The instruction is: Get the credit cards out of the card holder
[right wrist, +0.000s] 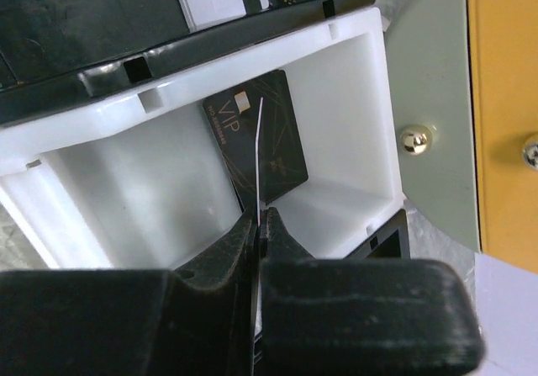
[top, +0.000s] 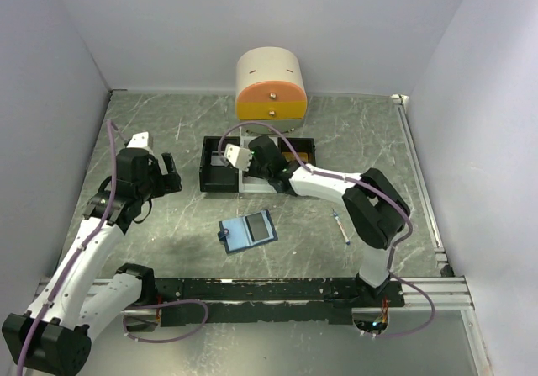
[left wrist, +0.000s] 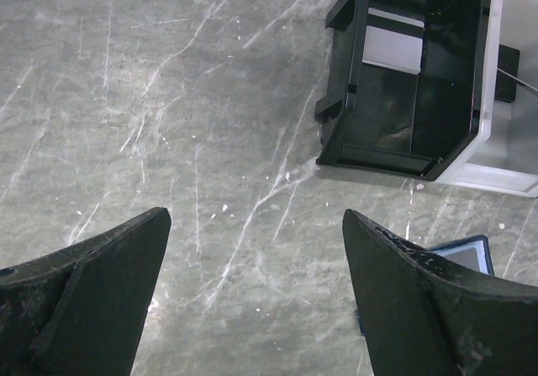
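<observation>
Counter [top: 168,132]: grey, marble-veined, walled in pale panels and carrying everything else.
Drawer cabinet [top: 271,86]: a beige, round-topped cabinet with orange and yellow drawer fronts, standing at the far edge of the counter, just behind the tray.
Left arm [top: 92,241]: it is hovering over bare counter on the left side, well apart from the tray. Its jaws are standing wide apart and gripping nothing.
Right arm [top: 336,182]: it is reaching across to the tray, with its wrist over the middle white compartment. Its jaws are pressed together on the edge of a thin card.
Tray [top: 214,184]: a black-and-white tray with three compartments, sitting between the cabinet and the card holder.
Card holder [top: 248,230]: it is lying open and flat on the counter near the middle, in front of the tray, showing its light blue inside. Neither arm is touching it.
Black VIP credit card [right wrist: 282,149]: it is leaning in the white compartment [right wrist: 361,140].
Held credit card [right wrist: 258,153]: seen edge-on as a thin pale line, it is sticking out from the right jaws in front of the black card.
Pen [top: 340,226]: thin and white, it is lying on the counter to the right of the card holder.
</observation>
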Controlling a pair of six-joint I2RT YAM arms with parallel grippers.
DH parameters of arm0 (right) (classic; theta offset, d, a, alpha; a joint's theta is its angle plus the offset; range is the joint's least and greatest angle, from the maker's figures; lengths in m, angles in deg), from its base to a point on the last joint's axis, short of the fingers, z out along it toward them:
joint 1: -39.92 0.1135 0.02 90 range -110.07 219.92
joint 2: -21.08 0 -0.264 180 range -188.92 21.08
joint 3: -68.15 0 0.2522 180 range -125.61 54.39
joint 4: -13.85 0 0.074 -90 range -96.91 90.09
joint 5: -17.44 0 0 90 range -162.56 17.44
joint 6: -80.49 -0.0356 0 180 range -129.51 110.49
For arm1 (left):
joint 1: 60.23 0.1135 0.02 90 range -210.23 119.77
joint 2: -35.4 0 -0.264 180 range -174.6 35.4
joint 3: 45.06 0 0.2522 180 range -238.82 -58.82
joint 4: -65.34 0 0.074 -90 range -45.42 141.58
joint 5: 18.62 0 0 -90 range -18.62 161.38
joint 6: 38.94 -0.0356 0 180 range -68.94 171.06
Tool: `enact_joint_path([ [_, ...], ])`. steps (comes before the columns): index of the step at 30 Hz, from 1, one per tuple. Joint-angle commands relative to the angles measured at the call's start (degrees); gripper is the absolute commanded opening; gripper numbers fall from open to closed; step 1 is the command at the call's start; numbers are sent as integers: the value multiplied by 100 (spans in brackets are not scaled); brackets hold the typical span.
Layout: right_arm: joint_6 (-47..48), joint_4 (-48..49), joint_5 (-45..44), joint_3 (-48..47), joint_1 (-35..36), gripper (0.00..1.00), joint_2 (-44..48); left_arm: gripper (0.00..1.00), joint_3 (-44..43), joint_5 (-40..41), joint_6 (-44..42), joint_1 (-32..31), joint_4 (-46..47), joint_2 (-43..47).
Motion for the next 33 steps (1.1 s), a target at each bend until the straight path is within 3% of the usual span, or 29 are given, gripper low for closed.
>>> enact_joint_path([
  [1, 209, -255, 196, -417, -105, 0, -304, 95, 10, 32, -58, -35, -38, -14],
  [26, 1069, 482, -450, -791, -204, 3, -1399, 94, -23, 197, -13, -44, -126, -27],
  [33, 998, 432, -454, -931, -209, 15, -1556, 94, 1, 219, -9, -48, -107, 18],
])
